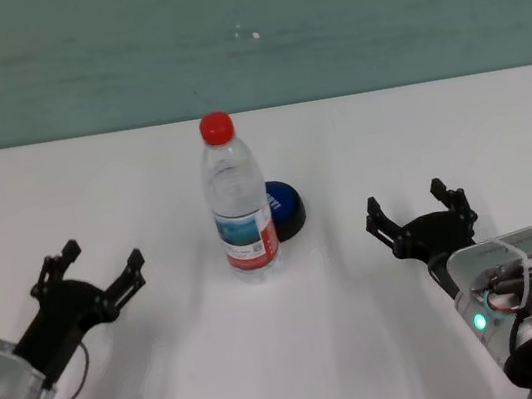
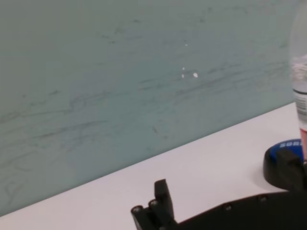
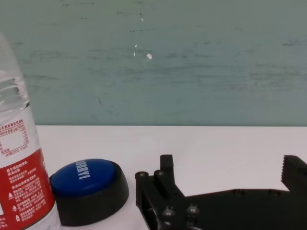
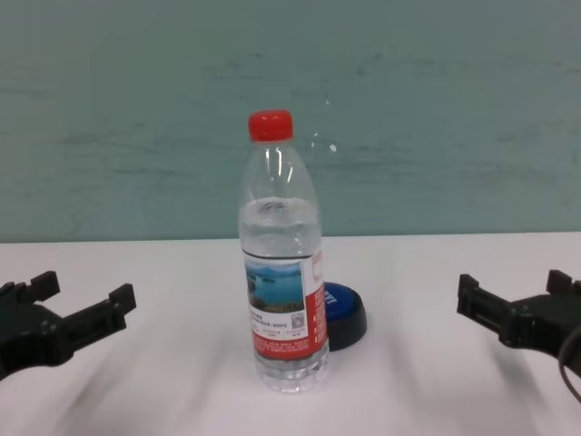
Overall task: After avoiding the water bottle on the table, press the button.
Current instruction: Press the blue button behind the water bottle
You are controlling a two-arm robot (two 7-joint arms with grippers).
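Wall (image 1: 239, 32): you have one teal wall running behind the far edge of the table.
Table (image 1: 173, 376): you have one white tabletop, carrying one bottle and one button.
Left gripper (image 1: 102, 266): you see it low over the tabletop toward the left edge, well apart from the bottle; its black fingers are spread wide and hold nothing. In the chest view it shows at (image 4: 82, 309), in its own wrist view at (image 2: 220, 191).
Right gripper (image 1: 419, 208): you see it low over the tabletop toward the right edge, well apart from the button; its fingers are also spread wide and hold nothing. It shows in the chest view at (image 4: 513, 304) and in its wrist view at (image 3: 230, 177).
Water bottle (image 1: 238, 204): one, upright near the middle of the tabletop, red cap on. It is clear plastic, with water up to roughly its shoulder.
Button (image 1: 286, 209): one, blue dome on a black base, sitting just behind the bottle on its right-hand side, partly hidden by it. You cannot tell from these views whether the two touch.
Count: two grippers, one bottle, one button.
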